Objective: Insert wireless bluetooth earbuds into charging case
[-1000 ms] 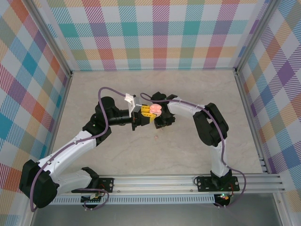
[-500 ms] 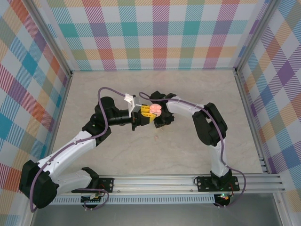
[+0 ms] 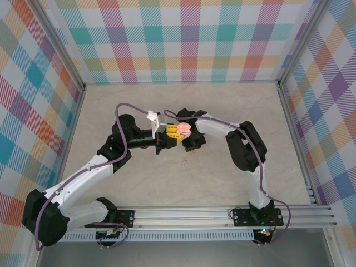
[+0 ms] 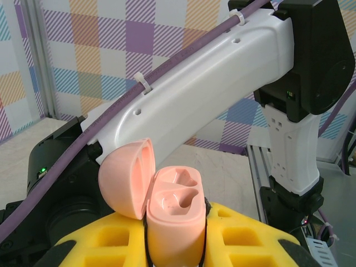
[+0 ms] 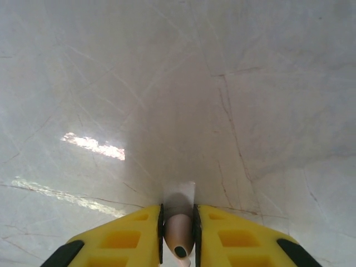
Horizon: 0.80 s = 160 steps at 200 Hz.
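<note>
The charging case (image 4: 175, 222) is a salmon-pink clamshell, held upright with my left gripper (image 4: 175, 247) shut on its base. Its lid (image 4: 127, 178) hangs open to the left and both wells show empty. From above, the case (image 3: 182, 129) sits mid-table in my left gripper (image 3: 171, 133), with my right gripper (image 3: 192, 143) right beside it. In the right wrist view, my right gripper (image 5: 178, 233) is shut on a small pinkish earbud (image 5: 178, 236) with a dark tip, close above the table. A tiny pinkish piece (image 3: 184, 162) lies on the table nearby; I cannot tell what it is.
The right arm's white link (image 4: 211, 89) crosses close behind the case. Checkered walls (image 3: 189, 39) enclose the beige table (image 3: 139, 105) on three sides. An aluminium rail (image 3: 222, 214) runs along the near edge with both arm bases on it.
My right gripper has barely moved, next to the case. The left arm and the open case have stayed put.
</note>
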### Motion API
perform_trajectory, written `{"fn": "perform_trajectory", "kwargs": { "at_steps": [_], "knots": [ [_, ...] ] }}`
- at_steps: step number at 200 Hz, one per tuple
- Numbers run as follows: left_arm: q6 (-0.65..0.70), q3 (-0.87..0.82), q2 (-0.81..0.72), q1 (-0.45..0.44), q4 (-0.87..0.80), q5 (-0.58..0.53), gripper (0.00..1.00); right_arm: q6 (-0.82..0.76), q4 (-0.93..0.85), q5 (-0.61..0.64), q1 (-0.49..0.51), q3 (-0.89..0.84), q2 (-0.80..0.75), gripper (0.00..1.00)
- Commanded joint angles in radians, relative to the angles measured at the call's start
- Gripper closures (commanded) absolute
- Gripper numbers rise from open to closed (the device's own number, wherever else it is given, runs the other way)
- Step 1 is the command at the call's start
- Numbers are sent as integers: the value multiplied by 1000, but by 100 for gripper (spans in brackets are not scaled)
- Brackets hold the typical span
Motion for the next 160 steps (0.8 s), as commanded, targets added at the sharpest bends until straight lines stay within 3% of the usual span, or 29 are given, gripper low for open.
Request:
{"fn": "perform_trajectory", "kwargs": {
  "at_steps": [1,65,113,160],
  "knots": [
    [2,-7,-20,-12,-4,1,92,70,-52,37,-25,7,9,79],
    [4,-3,-19,-13,-8,-1,91,143,-36,26,-77,-39,-22,76],
    [3,-2,-18,-13,-8,1,91,54,-56,1,-75,-31,-13,66],
    [0,-2,-14,-13,-3,0,92,-12,-95,6,-68,-11,11,67]
  ]
}}
